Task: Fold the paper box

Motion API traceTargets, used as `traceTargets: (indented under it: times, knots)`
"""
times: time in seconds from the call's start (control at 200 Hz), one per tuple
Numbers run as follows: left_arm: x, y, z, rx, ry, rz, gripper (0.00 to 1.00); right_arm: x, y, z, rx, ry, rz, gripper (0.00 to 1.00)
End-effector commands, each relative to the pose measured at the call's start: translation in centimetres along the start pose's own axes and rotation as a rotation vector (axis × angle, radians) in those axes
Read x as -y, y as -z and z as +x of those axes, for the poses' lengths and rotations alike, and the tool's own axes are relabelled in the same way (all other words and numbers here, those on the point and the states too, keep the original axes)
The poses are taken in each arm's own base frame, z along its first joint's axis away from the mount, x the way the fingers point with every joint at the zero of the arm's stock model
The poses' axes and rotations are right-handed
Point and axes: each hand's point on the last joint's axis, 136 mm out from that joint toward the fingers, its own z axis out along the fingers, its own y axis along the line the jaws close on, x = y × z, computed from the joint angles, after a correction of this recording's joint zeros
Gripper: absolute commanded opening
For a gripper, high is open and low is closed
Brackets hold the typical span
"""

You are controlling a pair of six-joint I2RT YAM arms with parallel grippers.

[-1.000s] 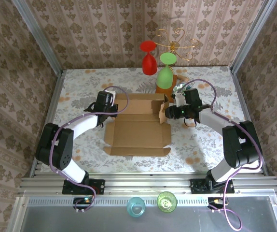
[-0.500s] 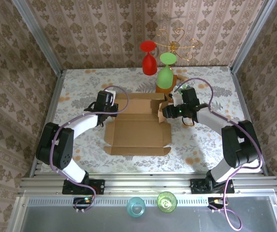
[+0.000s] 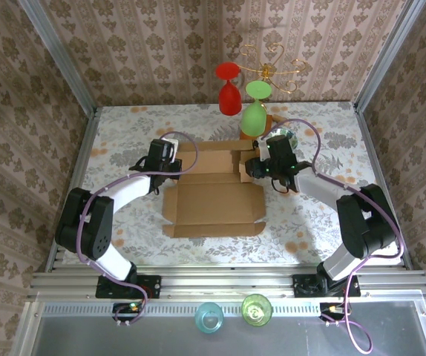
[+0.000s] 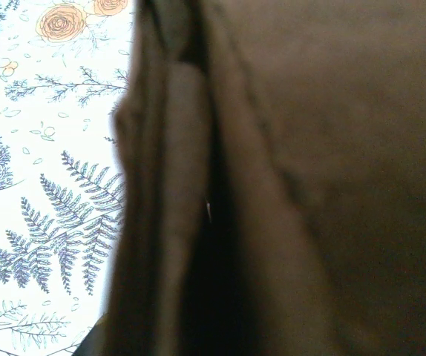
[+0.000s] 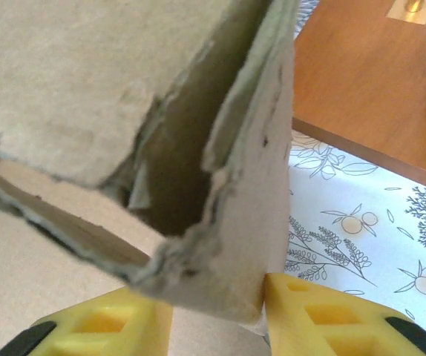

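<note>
The paper box (image 3: 213,204) lies opened out mid-table, a brown cardboard sheet with its back and side walls partly raised. My left gripper (image 3: 174,167) is at the box's back left corner. In the left wrist view dark cardboard (image 4: 287,178) sits right up against the camera and hides the fingers; the gripper is shut on that left wall. My right gripper (image 3: 250,169) is at the back right corner. Its yellow fingers (image 5: 317,311) stand part open around the folded, ragged-edged right flap (image 5: 243,222), so the right gripper (image 5: 217,305) is not shut on it.
A glass stand stands just behind the box, with a red glass (image 3: 229,96) and a green glass (image 3: 254,117) hanging from it. Its wooden base (image 5: 369,81) lies close beyond the right gripper. Two cups (image 3: 210,317) sit below the table's near rail. Patterned walls enclose the table.
My right gripper has moved left and toward the back with the right flap, swinging it inward over the box. The left arm has stayed where it was.
</note>
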Motion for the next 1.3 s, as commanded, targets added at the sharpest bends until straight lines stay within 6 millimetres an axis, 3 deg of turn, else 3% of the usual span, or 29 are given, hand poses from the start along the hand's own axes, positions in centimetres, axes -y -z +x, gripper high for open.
traceTargets:
  times: [0.0,0.405,0.555,0.72,0.82,1.005,1.125,1.295]
  knots:
    - [0.3,-0.2,-0.1,-0.014,-0.018,0.022,0.00,0.3,-0.5,-1.5,0.077,-0.014,0.089,0.34]
    - [0.4,-0.2,-0.3,-0.016,-0.017,0.026,0.00,-0.3,-1.8,-1.3,0.141,-0.031,0.222,0.09]
    - [0.4,-0.2,-0.2,-0.017,-0.019,0.027,0.00,-0.2,-2.1,-1.4,0.150,-0.033,0.247,0.09]
    - [0.3,-0.2,-0.1,-0.020,-0.020,0.026,0.00,0.1,-2.6,-1.7,0.153,-0.036,0.275,0.23]
    - [0.2,-0.2,-0.1,-0.021,-0.018,0.028,0.00,0.4,-3.0,-1.7,0.143,-0.035,0.307,0.24]
    - [0.2,-0.3,-0.2,-0.020,-0.017,0.029,0.00,0.7,-3.0,-1.8,0.142,-0.034,0.355,0.13]
    - [0.2,-0.4,-0.3,-0.019,-0.014,0.030,0.00,1.3,-2.4,-1.7,0.139,-0.039,0.437,0.00]
    - [0.1,-0.3,-0.6,-0.020,0.004,0.021,0.00,1.7,-1.3,-1.0,0.098,-0.044,0.581,0.00]
